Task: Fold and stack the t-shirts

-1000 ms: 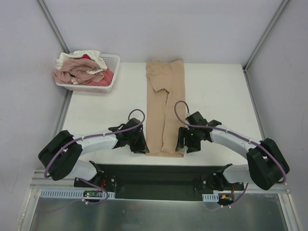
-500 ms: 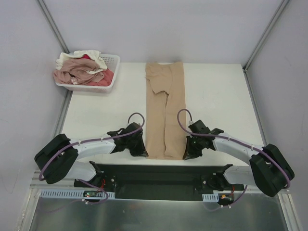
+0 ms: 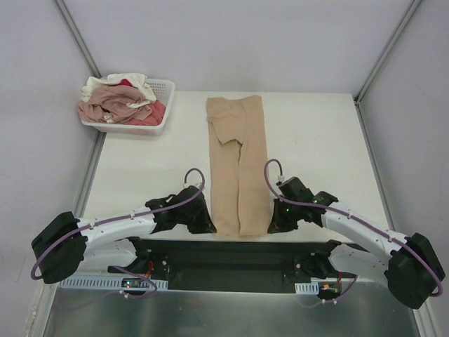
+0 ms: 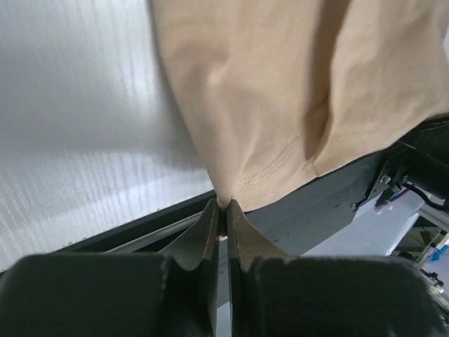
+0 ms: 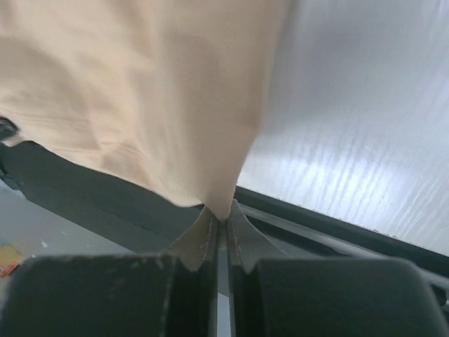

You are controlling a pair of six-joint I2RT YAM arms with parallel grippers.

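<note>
A tan-beige t-shirt (image 3: 237, 163) lies folded into a long narrow strip down the middle of the table, its near hem at the front edge. My left gripper (image 3: 208, 226) is shut on the hem's left corner (image 4: 223, 200). My right gripper (image 3: 272, 226) is shut on the hem's right corner (image 5: 222, 207). In both wrist views the cloth (image 4: 295, 91) (image 5: 147, 91) rises from the pinched fingertips and hangs over the dark front rail. More t-shirts (image 3: 119, 104), pink, cream-white and red, are heaped in the basket at the far left.
The white lattice basket (image 3: 163, 105) stands at the table's far left corner. The white table (image 3: 316, 140) ends at a dark rail (image 3: 238, 253) by the arm bases. Grey walls close in the left, right and back sides.
Both grippers have closed on the shirt's near hem corners and drawn back toward the front edge. The shirt has slid a little nearer and leftward.
</note>
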